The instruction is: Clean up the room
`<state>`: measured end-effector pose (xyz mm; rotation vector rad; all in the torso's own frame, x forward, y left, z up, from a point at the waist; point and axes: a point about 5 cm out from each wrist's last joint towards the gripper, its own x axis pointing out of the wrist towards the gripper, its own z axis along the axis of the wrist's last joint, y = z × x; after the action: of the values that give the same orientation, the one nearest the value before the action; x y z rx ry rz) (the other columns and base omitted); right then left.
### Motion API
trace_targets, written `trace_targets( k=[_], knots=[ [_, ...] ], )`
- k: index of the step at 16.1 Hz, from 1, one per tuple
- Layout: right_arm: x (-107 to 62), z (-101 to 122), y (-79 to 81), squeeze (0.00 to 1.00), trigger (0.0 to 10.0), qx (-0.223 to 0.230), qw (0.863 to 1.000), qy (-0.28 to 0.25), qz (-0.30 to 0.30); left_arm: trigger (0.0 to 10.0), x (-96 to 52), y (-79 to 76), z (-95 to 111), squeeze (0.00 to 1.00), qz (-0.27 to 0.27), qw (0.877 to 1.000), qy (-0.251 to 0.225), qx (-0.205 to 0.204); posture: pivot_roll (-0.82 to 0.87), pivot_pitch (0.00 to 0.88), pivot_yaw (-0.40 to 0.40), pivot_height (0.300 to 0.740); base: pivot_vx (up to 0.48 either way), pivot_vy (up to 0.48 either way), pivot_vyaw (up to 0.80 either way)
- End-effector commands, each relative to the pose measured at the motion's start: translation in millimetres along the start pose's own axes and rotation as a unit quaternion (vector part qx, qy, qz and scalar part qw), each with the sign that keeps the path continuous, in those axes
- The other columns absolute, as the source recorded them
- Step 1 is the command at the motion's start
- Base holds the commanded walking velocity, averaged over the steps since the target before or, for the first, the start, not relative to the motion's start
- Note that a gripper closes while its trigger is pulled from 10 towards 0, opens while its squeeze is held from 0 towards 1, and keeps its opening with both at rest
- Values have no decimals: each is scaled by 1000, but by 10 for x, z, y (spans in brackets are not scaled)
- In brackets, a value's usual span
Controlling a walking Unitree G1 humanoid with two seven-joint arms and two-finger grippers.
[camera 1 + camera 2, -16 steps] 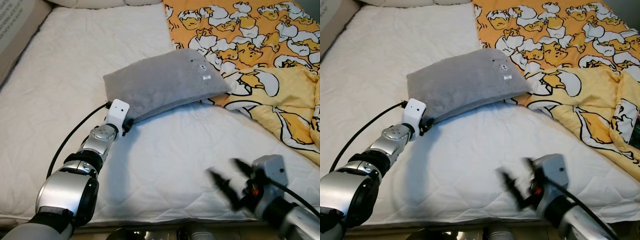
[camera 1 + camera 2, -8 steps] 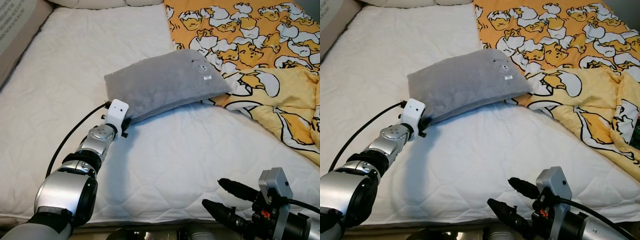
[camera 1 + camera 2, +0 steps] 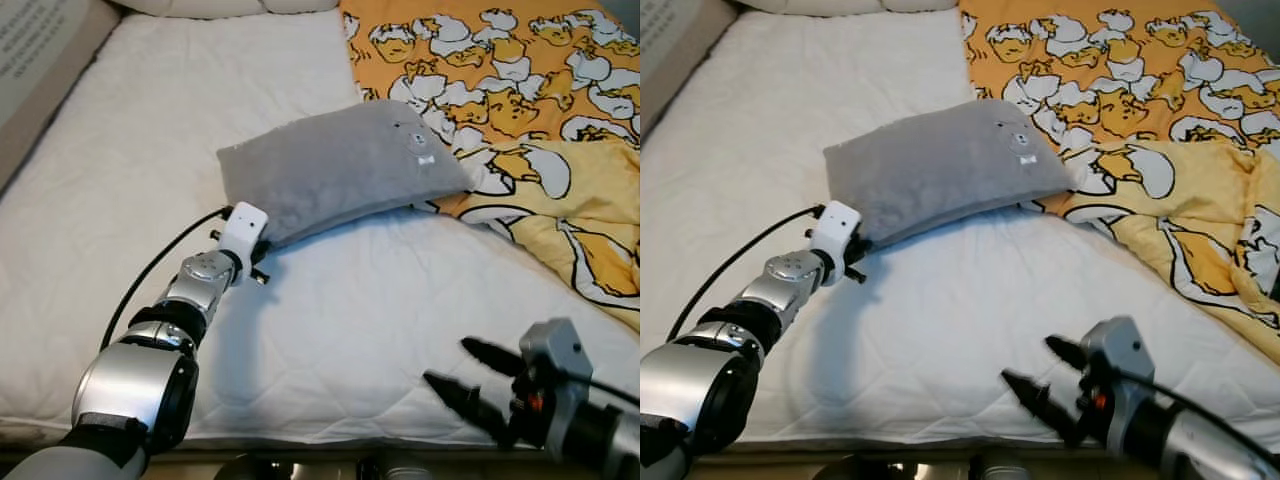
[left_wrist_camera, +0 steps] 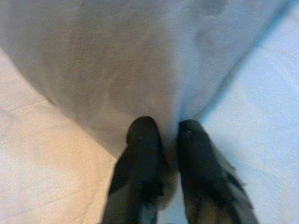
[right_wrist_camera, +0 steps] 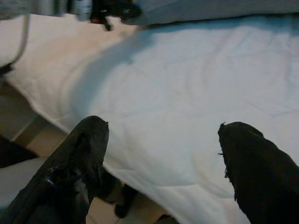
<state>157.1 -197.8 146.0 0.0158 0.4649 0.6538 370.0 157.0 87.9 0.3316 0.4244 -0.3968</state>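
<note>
Right claw [image 3: 478, 378] swung from blurred sweep to hover over mattress [image 3: 350, 300] edge, fingers spread, nothing held. Left claw [image 4: 163, 140] kept clenched on near corner of grey pillow [image 3: 340, 165]; blanket [image 3: 520, 100] beyond. Pillow move judged pending.

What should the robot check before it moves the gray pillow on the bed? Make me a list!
1. Left gripper has hold of the gray pillow: ok, jaws pinched on its near corner.
2. Grip deep enough to lift the pillow: cannot tell, only the corner is caught.
3. Right gripper out of the way: ok, open above the mattress near its front edge, holding nothing.
4. Pillow free of the yellow blanket: not ok, its far end lies on the blanket.
5. Mattress bare beside the pillow for a pull: ok, white quilting on the robot's left.
</note>
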Motion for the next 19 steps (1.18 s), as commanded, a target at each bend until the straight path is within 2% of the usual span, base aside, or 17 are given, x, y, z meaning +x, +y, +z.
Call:
trace_targets(
  k=[1, 2, 3, 4, 5, 6, 7, 10, 11, 13, 14, 16, 17, 18, 19],
  knots=[
    [-1, -10, -13, 0, 10000, -5, 1000, 3, -8, 0, 13, -65, -15, 0, -22, 1000, 5, 10, -344, 113, 39, 740, 0, 0, 0],
    [40, 6, -46, 0, 10000, -8, 1000, -2, -12, 0, 19, -114, -4, 0, -50, 999, 2, 20, -338, 96, 42, 740, 0, 0, 0],
    [161, 38, -169, 0, 10000, -24, 999, -15, -45, 0, 21, -204, 6, 0, -102, 994, -5, 38, -314, 50, 57, 740, 0, 0, 0],
    [211, 47, -239, 0, 10000, -36, 997, -18, -70, 0, 18, -228, 7, 0, -120, 992, -6, 45, -314, 50, 57, 740, 0, 0, 0],
    [211, 47, -239, 0, 10000, -36, 997, -18, -70, 0, 18, -228, 7, 0, -120, 992, -6, 45, -314, 50, 57, 740, 0, 0, 0],
    [324, 47, -401, 0, 10000, -45, 991, -23, -123, 0, -2, -233, 9, 0, -146, 988, -14, 55, -283, 0, 73, 740, 0, 0, 0],
    [468, 66, -574, 0, 10000, -41, 983, -40, -176, 0, -35, -207, 24, 0, -173, 983, -26, 60, -253, 0, 82, 740, 0, 0, 0],
    [625, 76, -731, 0, 10000, -33, 974, -48, -221, 0, -88, -168, 77, 0, -216, 973, -44, 76, -209, 0, 81, 740, 0, 0, 0],
    [780, 55, -889, 0, 10000, -34, 964, -35, -263, 0, -155, -148, 154, 0, -268, 956, -61, 101, -164, 0, 77, 740, 0, 0, 0],
    [918, 29, -1029, 0, 10000, -39, 954, -20, -296, 0, -215, -159, 200, 0, -308, 941, -72, 122, -146, 0, 75, 740, 0, 0, 0],
    [1021, 14, -1115, 0, 10000, -30, 950, -15, -310, 0, -259, -217, 184, 0, -325, 933, -83, 128, -116, 0, 62, 740, 0, 0, 0],
    [1080, 15, -1145, 0, 10000, -22, 950, -14, -311, 0, -282, -287, 164, 0, -328, 931, -95, 128, -100, 0, 50, 740, 0, 0, 0],
    [1118, 55, -1128, 0, 10000, -7, 954, -31, -300, 0, -294, -329, 165, 0, -312, 935, -114, 125, -87, 0, 42, 740, 0, 0, 0],
    [1153, 71, -1098, 0, 10000, 5, 957, -46, -286, 0, -259, -284, 186, 0, -250, 955, -134, 85, -81, 0, 38, 740, 0, 0, 0],
    [1167, 55, -1081, 0, 10000, 5, 957, -50, -285, 10000, -225, -226, 175, 0, -198, 969, -138, 59, -82, 0, 34, 740, 0, 0, 0]
  ],
)
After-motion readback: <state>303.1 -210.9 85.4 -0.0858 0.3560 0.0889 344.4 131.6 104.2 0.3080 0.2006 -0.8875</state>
